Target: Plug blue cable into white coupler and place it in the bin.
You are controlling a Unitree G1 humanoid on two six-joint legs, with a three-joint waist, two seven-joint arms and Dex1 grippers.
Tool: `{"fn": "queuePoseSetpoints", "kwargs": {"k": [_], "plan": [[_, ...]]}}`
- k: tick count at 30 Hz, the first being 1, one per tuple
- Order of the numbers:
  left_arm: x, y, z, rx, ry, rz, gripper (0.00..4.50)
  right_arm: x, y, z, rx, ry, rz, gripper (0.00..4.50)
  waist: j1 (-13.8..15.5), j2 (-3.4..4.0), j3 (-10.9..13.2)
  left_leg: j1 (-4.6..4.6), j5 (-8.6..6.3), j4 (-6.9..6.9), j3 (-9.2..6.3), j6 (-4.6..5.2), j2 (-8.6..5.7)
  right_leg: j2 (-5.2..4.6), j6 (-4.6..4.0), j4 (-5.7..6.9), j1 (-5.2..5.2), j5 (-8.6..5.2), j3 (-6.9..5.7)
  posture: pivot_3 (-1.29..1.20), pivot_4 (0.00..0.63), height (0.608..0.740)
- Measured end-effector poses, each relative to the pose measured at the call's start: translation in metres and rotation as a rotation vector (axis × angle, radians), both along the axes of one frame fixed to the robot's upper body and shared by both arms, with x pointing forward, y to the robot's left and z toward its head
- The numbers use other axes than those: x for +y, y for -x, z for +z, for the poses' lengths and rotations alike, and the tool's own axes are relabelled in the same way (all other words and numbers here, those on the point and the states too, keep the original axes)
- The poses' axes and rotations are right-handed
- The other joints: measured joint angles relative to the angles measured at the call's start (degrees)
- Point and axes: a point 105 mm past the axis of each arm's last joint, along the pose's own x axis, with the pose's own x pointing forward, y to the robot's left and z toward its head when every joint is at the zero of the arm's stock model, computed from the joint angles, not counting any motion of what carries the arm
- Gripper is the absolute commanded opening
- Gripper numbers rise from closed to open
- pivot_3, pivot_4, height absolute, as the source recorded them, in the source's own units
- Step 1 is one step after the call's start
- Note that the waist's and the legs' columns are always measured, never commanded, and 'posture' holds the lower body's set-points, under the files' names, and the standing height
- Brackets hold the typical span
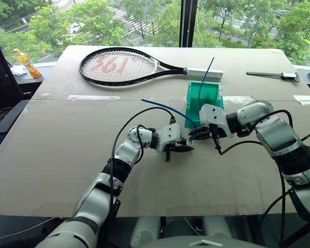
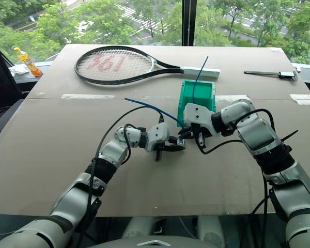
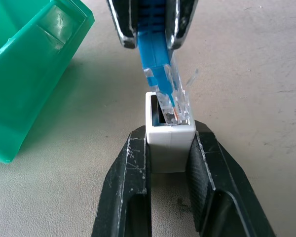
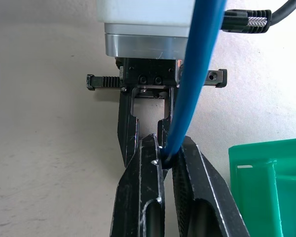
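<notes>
Left gripper (image 3: 170,148) clamped snug on the white coupler (image 3: 168,143), fingers pressed flat against both its sides, socket hole facing the other arm. Right gripper (image 4: 167,158) pinched tight on the blue cable (image 1: 165,107) just behind its clear plug (image 3: 175,101), pointing across at the left one. Plug tip sitting right at the mouth of the socket, angled a bit, can't tell how far in. Rest of the cable arcing up and back over the table (image 1: 67,155), loose end hanging in the air. Both grippers meeting just in front of the green bin (image 1: 204,98), which sits on the table with a second blue cable (image 1: 206,72) poking up out of it. Further back, tennis racket (image 1: 119,66) lying flat, handle end just beside the bin.
</notes>
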Motion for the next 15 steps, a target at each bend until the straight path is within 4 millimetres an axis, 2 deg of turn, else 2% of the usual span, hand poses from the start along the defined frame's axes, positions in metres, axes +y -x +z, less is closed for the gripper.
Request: {"fn": "queuePoseSetpoints", "kwargs": {"k": [15], "plan": [[-0.0007, 0.0004, -0.0003, 0.001, 0.001, -0.001, 0.37, 0.0038, 0.0059, 0.0017, 0.071, -0.032, -0.001, 0.0, 0.0, 0.0, 0.0, -0.02, 0.0, 0.0, -0.03, 0.0, 0.0, -0.03, -0.02, -0.01, -0.01, -0.01, -0.03, 0.0, 0.15, 0.74]]}}
